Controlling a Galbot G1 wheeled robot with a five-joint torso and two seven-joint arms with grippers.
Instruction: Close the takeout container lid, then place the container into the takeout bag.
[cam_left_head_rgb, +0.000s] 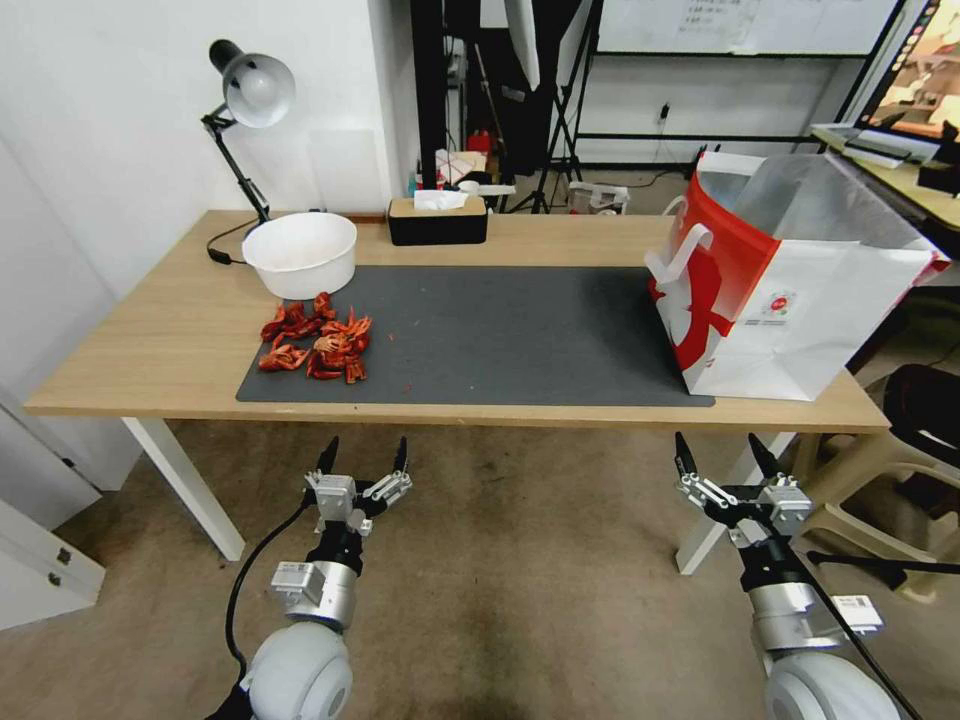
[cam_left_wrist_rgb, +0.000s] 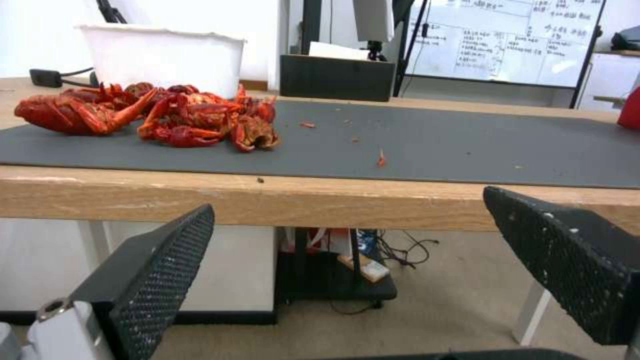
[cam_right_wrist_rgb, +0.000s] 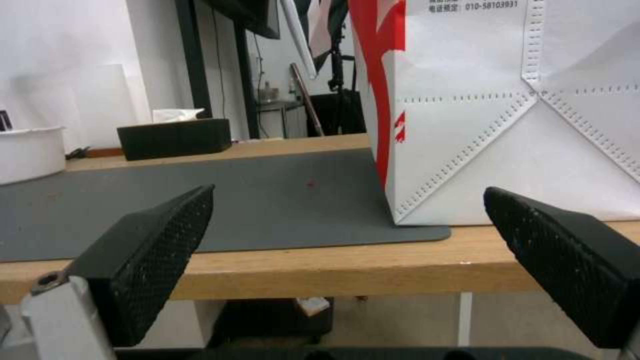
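The takeout bag (cam_left_head_rgb: 790, 280) stands upright and open on the right end of the wooden table (cam_left_head_rgb: 150, 340), white and red with a silvery lining; its lower side shows as takeout bag (cam_right_wrist_rgb: 507, 115) in the right wrist view. The takeout container and its lid are out of view. My left gripper (cam_left_head_rgb: 365, 452) hangs open in front of the table's front edge, about level with the tabletop, and appears as left gripper (cam_left_wrist_rgb: 347, 202) in its own wrist view. Farther right, my right gripper (cam_left_head_rgb: 718, 448) is open too, low before the bag, also seen as right gripper (cam_right_wrist_rgb: 348, 192).
A grey mat (cam_left_head_rgb: 500, 330) covers the table's middle. On its left lie several red crayfish (cam_left_head_rgb: 318, 342) before a white round bowl (cam_left_head_rgb: 300, 253). A black tissue box (cam_left_head_rgb: 437, 222) and a desk lamp (cam_left_head_rgb: 250, 88) stand at the back. A chair (cam_left_head_rgb: 925, 420) sits right of the table.
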